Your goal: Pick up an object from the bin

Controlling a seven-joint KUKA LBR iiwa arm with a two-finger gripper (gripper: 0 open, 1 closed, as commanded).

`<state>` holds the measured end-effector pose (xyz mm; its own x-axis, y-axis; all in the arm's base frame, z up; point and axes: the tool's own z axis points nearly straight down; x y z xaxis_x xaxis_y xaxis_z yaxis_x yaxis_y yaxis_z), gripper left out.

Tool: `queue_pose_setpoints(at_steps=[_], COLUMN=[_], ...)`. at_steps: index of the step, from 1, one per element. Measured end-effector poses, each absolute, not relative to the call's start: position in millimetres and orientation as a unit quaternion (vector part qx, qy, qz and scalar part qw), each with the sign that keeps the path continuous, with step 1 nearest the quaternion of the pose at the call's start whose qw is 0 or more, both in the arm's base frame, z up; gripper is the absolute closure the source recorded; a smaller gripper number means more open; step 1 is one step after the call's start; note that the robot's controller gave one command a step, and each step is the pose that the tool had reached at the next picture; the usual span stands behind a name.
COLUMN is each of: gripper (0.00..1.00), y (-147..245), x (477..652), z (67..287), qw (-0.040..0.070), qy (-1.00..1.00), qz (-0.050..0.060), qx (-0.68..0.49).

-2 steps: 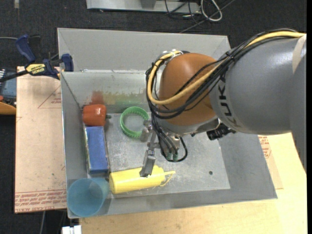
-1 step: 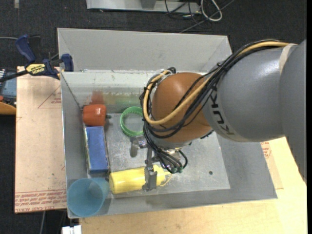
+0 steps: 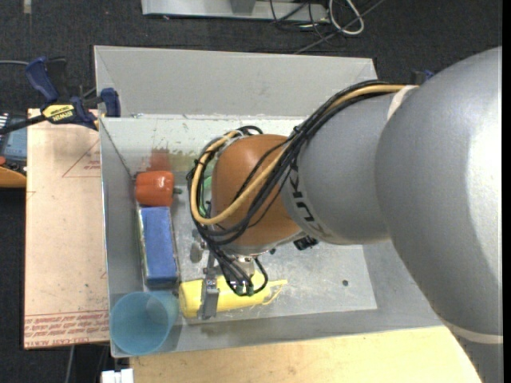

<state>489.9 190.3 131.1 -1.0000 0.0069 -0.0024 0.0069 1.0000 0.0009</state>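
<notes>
My gripper (image 3: pixel 210 300) reaches down below the orange wrist cover at the front of the bin. It is right at the left end of a yellow banana-shaped thing (image 3: pixel 239 296) that lies along the front wall. A long blue block (image 3: pixel 159 246) lies just to its left, running front to back. An orange-red block (image 3: pixel 153 188) sits behind the blue one.
A light blue cup (image 3: pixel 141 322) stands in the front left corner, open side up, close to the yellow thing's left end. The arm and its cables cover the middle and right of the bin. Bare floor shows at the front right.
</notes>
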Motion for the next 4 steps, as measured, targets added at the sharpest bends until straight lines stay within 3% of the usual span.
queue_pose_setpoints(at_steps=[1, 2, 3, 4], gripper=[1.00, 1.00, 1.00, 1.00], y=[148, 147, 147, 145], x=[481.1, 480.8, 497.6, 482.6], z=[106, 106, 192, 277], qw=[0.003, 0.002, 0.006, -0.002], qy=[0.967, 0.967, 0.966, 0.967], qz=[0.001, 0.001, 0.001, 0.001], qx=[-0.254, -0.254, -0.257, -0.256])
